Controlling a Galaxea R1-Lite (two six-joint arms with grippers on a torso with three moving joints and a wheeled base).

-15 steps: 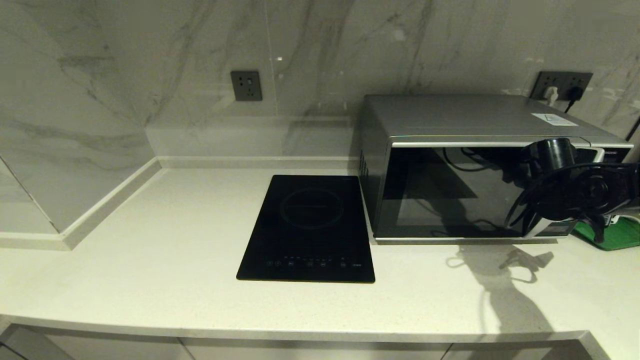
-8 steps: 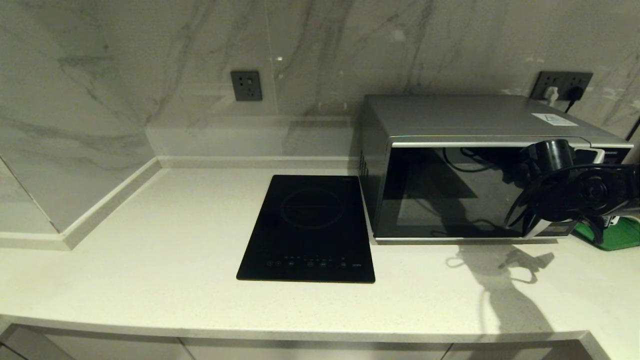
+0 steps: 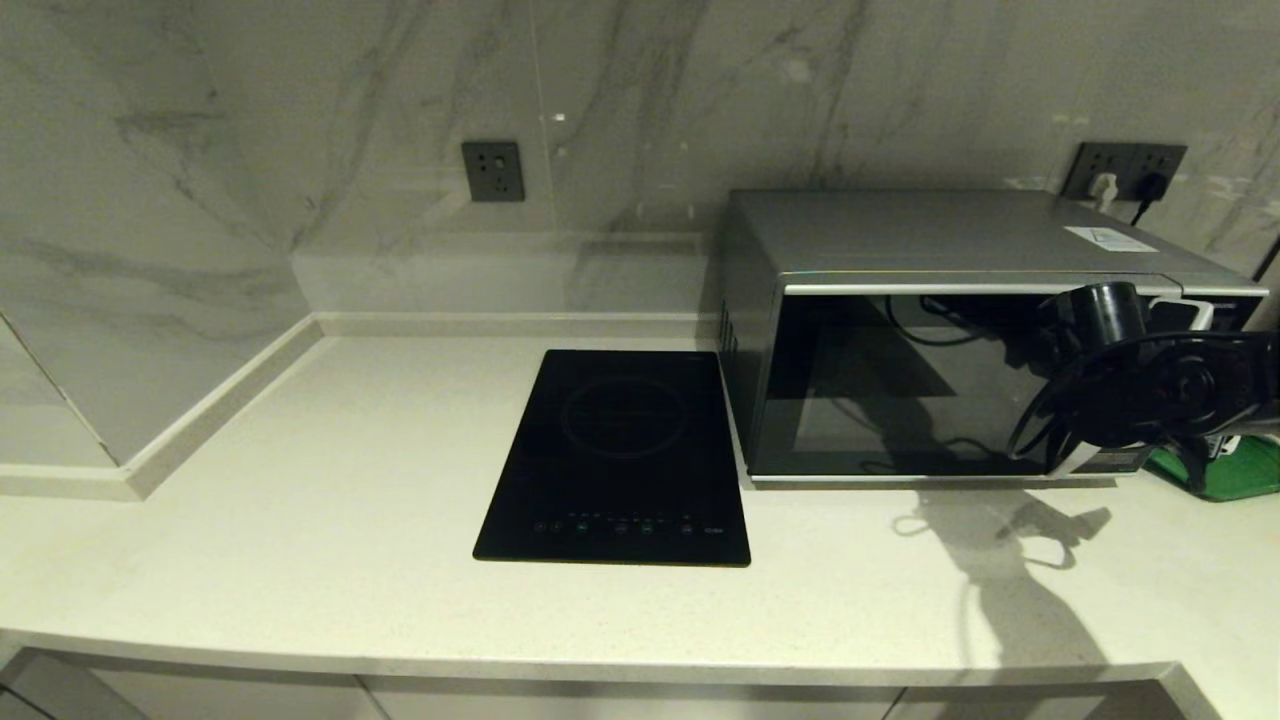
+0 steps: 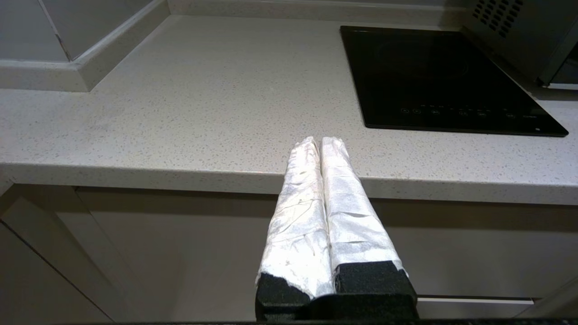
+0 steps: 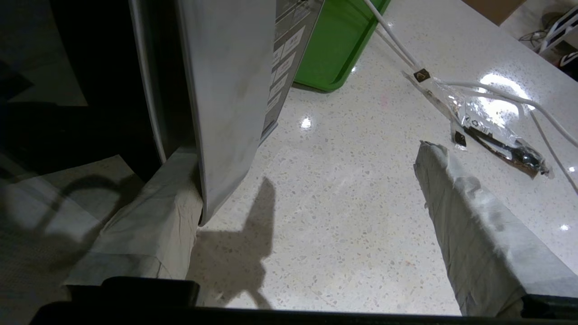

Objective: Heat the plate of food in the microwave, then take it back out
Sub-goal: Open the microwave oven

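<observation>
The silver-grey microwave (image 3: pixel 900 330) stands at the back right of the counter, and in the head view its dark glass door looks closed. My right arm (image 3: pixel 1150 390) reaches across its right end. In the right wrist view my right gripper (image 5: pixel 307 153) is open wide. One taped finger (image 5: pixel 149 216) is tucked behind the curved silver handle strip (image 5: pixel 226 90), against the dark door. The other finger (image 5: pixel 469 216) hangs free over the counter. The plate of food is out of view. My left gripper (image 4: pixel 320 141) is shut on nothing, above and in front of the counter edge.
A flat black cooktop (image 3: pixel 620 455) lies left of the microwave. A green tray (image 3: pixel 1225 470) sits to the microwave's right. A white cable and a plastic-wrapped packet (image 5: pixel 487 122) lie on the counter beyond my free finger. Wall sockets (image 3: pixel 1125 170) are behind.
My right arm has crept slightly to the left at the handle. The microwave door and everything else stay as they were.
</observation>
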